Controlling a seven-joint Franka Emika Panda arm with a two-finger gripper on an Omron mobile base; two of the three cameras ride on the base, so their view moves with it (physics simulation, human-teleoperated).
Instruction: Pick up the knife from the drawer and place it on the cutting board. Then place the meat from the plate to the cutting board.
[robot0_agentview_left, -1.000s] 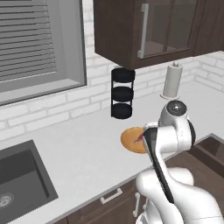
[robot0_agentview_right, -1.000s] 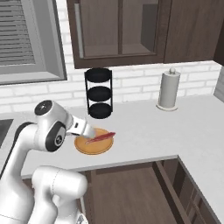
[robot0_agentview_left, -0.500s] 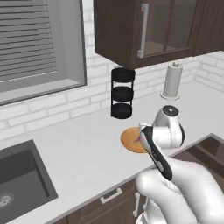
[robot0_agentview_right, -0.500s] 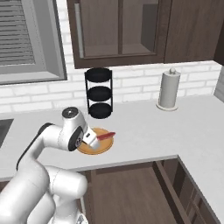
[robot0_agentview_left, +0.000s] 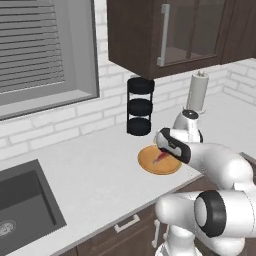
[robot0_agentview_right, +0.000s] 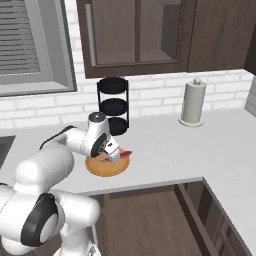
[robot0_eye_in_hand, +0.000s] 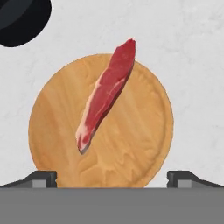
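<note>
While the gripper (robot0_eye_in_hand: 112, 177) hangs with fingers spread wide, the marbled red meat (robot0_eye_in_hand: 106, 92) lies across the round wood-grained plate (robot0_eye_in_hand: 144, 131).

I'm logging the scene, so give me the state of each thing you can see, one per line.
Meat: lying on the plate, not gripped.
Plate: flat on the counter, holding the meat.
Tool: open, above the plate.
Upper cabinet door: closed.
Paper towel roll: upright.
Black rack: upright by the wall.
</note>
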